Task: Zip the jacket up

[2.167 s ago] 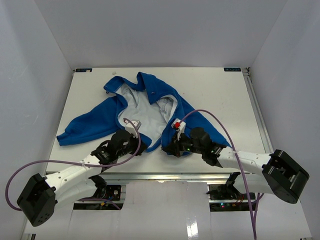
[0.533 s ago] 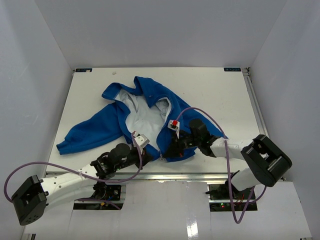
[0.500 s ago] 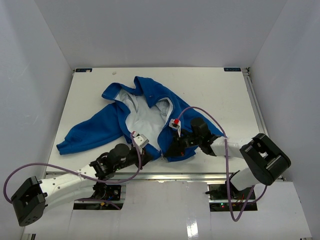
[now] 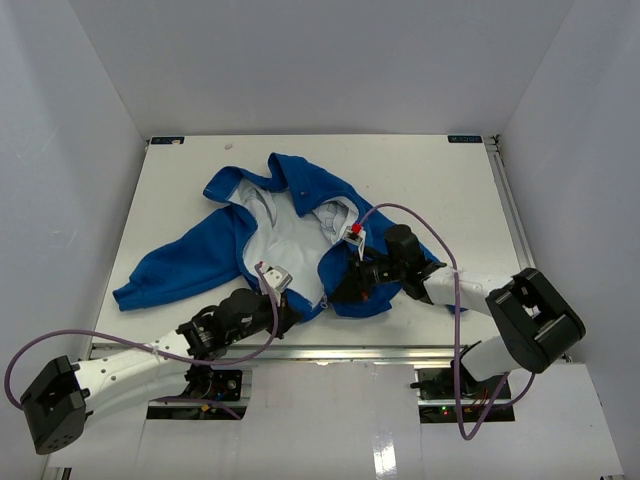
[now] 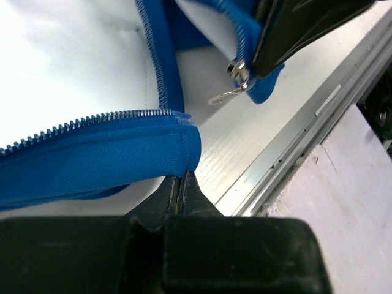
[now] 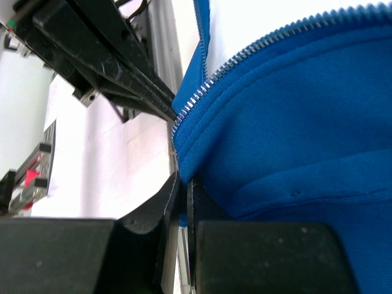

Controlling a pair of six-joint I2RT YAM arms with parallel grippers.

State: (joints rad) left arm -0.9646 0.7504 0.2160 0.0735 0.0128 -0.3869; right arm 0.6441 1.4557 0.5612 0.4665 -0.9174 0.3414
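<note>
One zipper pull (image 5: 228, 92) on jacket (image 5: 92, 153), left wrist and top external views.

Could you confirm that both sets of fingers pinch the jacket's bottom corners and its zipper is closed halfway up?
The zipper is fully open, not half closed: the top external view shows the jacket spread apart. The left fingers and right fingers do pinch its bottom corners.

A white bench (image 4: 420, 190) stands between grey walls (image 4: 300, 60). A metal rail (image 4: 330, 350) lines its near edge. Black labels (image 4: 166, 141) mark both far corners, with a pale speck (image 4: 229, 146) near the left one.
</note>
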